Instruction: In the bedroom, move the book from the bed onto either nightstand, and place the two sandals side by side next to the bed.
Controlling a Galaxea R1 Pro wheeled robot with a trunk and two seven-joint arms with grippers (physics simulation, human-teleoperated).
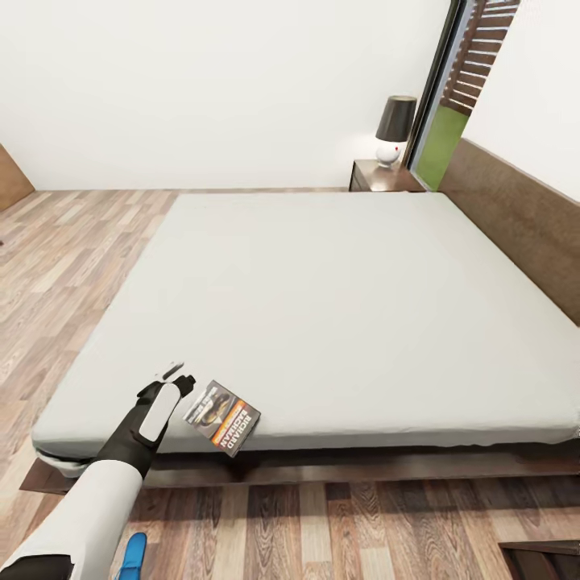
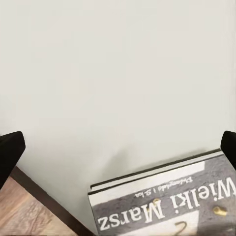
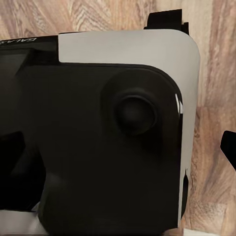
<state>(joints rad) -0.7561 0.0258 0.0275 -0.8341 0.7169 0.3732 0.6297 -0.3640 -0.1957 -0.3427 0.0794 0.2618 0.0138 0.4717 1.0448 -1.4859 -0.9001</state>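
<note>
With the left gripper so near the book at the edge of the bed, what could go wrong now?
1. The book lies at the very edge of the bed, one corner past it; a nudge from the left gripper might push it onto the floor.
2. The nightstand stands at the far corner, so the carry is long and a weak grip may slip.
</note>
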